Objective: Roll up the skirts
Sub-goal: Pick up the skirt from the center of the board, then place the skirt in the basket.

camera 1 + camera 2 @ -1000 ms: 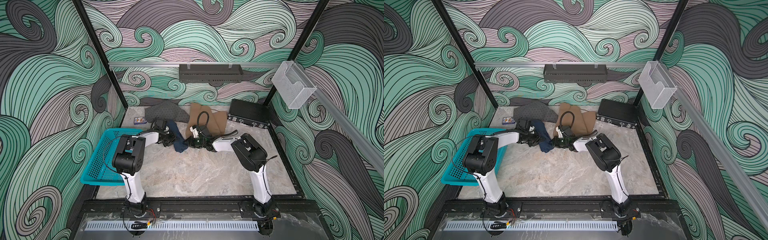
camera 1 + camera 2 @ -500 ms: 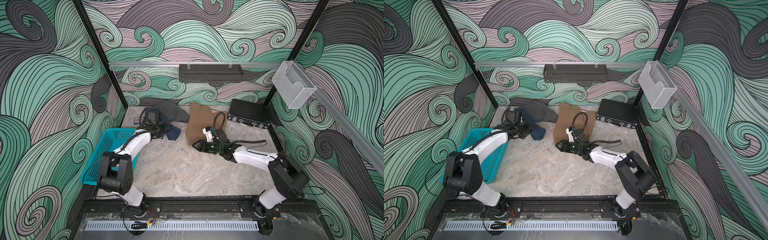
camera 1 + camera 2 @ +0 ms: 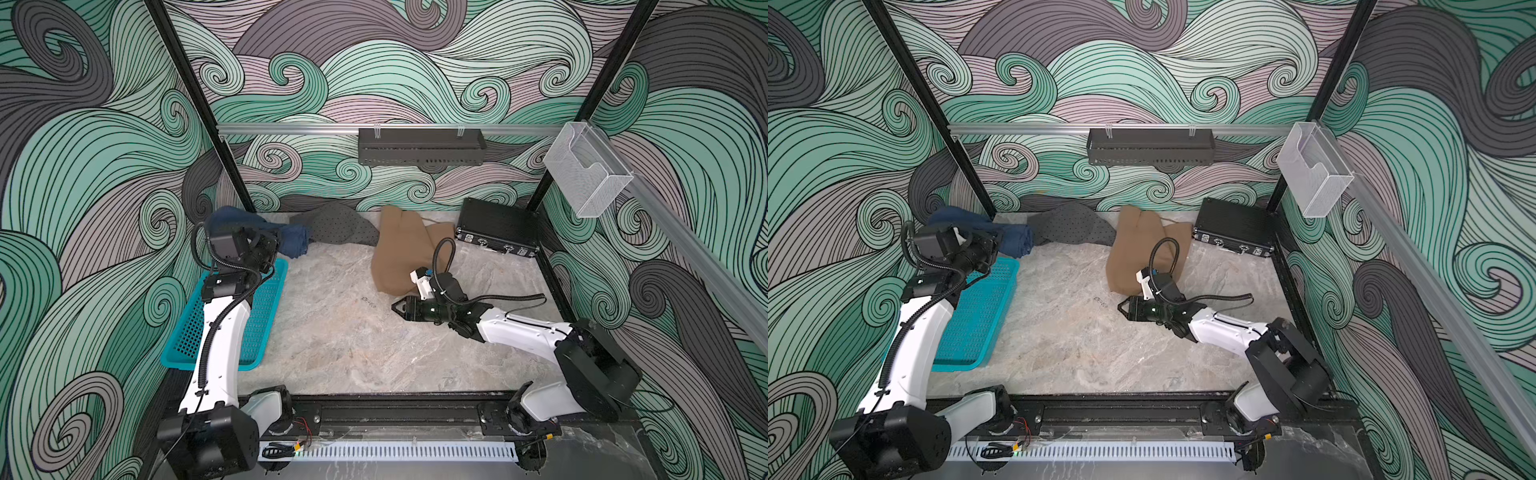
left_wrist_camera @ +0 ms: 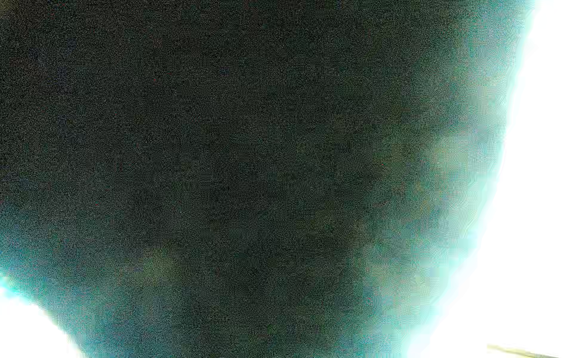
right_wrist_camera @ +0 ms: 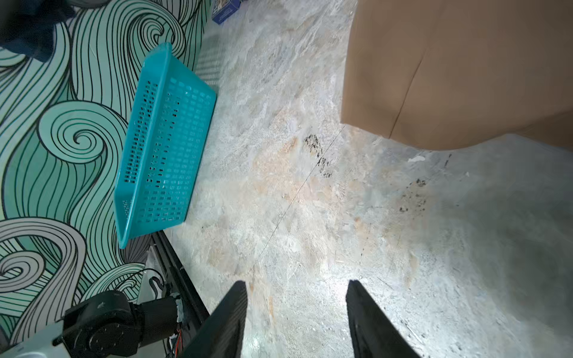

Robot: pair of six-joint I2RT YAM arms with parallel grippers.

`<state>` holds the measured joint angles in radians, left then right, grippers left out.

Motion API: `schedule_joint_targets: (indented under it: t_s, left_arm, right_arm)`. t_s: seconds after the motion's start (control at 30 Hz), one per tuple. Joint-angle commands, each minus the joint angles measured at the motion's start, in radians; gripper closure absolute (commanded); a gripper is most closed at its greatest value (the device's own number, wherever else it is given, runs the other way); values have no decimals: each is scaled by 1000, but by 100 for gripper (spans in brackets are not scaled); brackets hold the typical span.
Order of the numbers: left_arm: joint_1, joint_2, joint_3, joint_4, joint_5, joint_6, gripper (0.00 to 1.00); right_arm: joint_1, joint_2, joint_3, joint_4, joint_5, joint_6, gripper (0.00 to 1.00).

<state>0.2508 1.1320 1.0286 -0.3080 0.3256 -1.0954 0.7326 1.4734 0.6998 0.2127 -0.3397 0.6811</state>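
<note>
Hem first: we are hovering the right end effector (image 3: 398, 308), parted and empty, at six o'clock of the flat tan-brown cloth skirt (image 3: 401, 253); the left end effector (image 3: 272, 248), buried in the dark blue denim skirt (image 3: 293, 243), is unreadable.

My left arm (image 3: 220, 332): stretched forward, wrist turned right.
My left gripper (image 3: 268, 248): jaws hidden, state unclear.
My right arm (image 3: 519, 332): forearm low, pointing left.
My right gripper (image 5: 297, 285): jaws apart.

Tan-brown skirt (image 3: 399, 257) lies folded flat just beside the black case (image 3: 494, 226). Dotted grey skirt (image 3: 336, 226) sits crumpled farther from it, and denim skirt (image 3: 297, 245), bunched roll-like, lies farthest off.
</note>
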Motion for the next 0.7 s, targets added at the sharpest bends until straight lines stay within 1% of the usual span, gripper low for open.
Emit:
schedule_joint_targets:
  t_s: [0.0, 0.03, 0.07, 0.13, 0.2, 0.23, 0.27, 0.3, 0.4, 0.43, 0.5, 0.53, 0.6, 0.67]
  left_arm:
    - [101, 18, -51, 190, 232, -60, 100]
    - [129, 28, -70, 228, 277, -75, 100]
    - [154, 31, -82, 233, 299, -72, 100]
    - [177, 28, -138, 298, 290, -65, 100]
    - [232, 74, -243, 575, 369, -210, 100]
    - [260, 106, -253, 630, 421, -238, 100]
    - [295, 142, -235, 602, 488, -216, 100]
    - [316, 170, -228, 594, 522, -188, 100]
    - [360, 221, -300, 758, 586, -226, 100]
    - [371, 234, -311, 786, 602, -222, 100]
    - [387, 248, -312, 707, 600, -152, 100]
    - [396, 255, -330, 715, 602, -146, 100]
    - [426, 316, -375, 791, 628, -183, 100]
    - [448, 391, -408, 890, 680, -225, 100]
  right_arm:
    - [28, 7, 11, 1, 27, -62, 46]
    - [37, 8, 10, -1, 38, -72, 46]
    - [46, 12, 10, -2, 52, -84, 47]
    - [58, 25, 16, 0, 63, -101, 47]
    - [72, 39, 22, 4, 65, -118, 48]
    - [78, 42, 25, 2, 68, -125, 48]
    - [84, 44, 23, 4, 71, -132, 48]
    - [90, 45, 20, 9, 73, -138, 48]
    - [107, 56, 23, 17, 84, -150, 48]
    - [110, 61, 25, 21, 82, -152, 48]
    - [123, 71, 29, 27, 83, -158, 48]
    - [128, 74, 32, 26, 82, -161, 48]
    - [140, 76, 39, 21, 88, -173, 49]
    - [150, 76, 42, 17, 95, -184, 49]
